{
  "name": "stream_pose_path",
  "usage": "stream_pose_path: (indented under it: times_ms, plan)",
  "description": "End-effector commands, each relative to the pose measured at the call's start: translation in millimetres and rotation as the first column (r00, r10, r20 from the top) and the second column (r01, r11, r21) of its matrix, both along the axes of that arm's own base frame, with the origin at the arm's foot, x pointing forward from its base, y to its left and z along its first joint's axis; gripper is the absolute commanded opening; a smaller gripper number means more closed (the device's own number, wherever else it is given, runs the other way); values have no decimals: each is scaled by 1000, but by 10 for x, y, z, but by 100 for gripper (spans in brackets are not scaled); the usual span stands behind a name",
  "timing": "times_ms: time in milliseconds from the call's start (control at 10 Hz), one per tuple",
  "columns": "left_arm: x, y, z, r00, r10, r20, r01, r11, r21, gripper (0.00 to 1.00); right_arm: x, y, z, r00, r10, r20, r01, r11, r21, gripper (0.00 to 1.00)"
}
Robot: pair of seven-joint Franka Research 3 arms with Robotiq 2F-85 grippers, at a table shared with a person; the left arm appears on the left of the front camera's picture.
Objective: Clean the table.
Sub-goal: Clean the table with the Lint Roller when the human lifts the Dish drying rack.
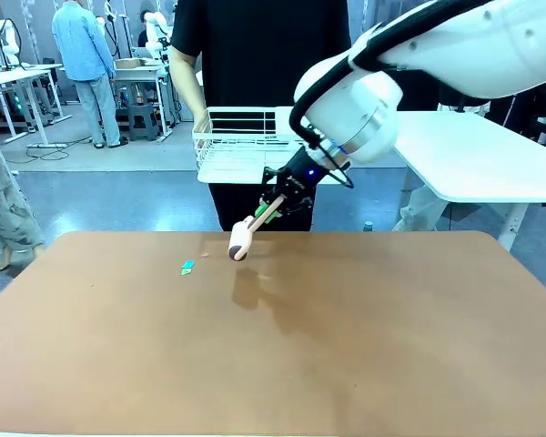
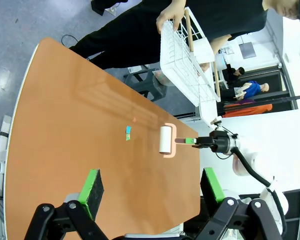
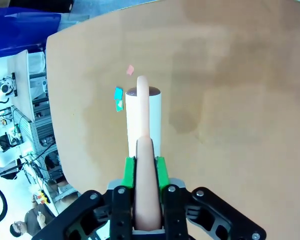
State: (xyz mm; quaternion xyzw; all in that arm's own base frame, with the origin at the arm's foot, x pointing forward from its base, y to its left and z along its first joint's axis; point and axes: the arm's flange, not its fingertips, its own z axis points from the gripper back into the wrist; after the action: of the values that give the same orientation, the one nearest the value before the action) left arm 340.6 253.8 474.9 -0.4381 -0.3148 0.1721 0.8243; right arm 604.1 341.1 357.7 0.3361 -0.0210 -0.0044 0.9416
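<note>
— What colour is the surface (image 1: 391, 364)?
— Plain matte reddish-brown, no pattern, with one soft darker shadow near its middle.
— And the lint roller (image 1: 240, 244)?
— White roll, pale peach-pink frame and handle.
— The bits to its left?
— A teal scrap (image 1: 187, 267) with a greener edge, and a tiny salmon-pink scrap (image 1: 206, 254) just beyond it.
— The right tool (image 1: 271, 211)?
— Black, with bright green pads (image 3: 129, 170). The right arm (image 1: 364, 109) behind it is white with a black band. The left tool (image 2: 150, 175) is the same black and green.
— The far side?
— A white wire rack (image 1: 232, 146), a person's black shirt (image 1: 255, 45) and a grey-blue floor (image 1: 118, 191).
</note>
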Motion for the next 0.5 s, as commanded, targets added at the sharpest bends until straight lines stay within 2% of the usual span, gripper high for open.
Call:
stream_pose_path:
  times_ms: [0, 400]
  plan:
    - [-10, 19, 19, 1000, -1, 23, 1, 1000, -24, 100, 193, 240, -60, 998, -36, -52, 36, 999, 0, 21]
    - [-10, 19, 19, 1000, -1, 23, 1, 1000, -24, 100, 258, 292, -266, 996, -41, -74, 41, 999, 11, 21]
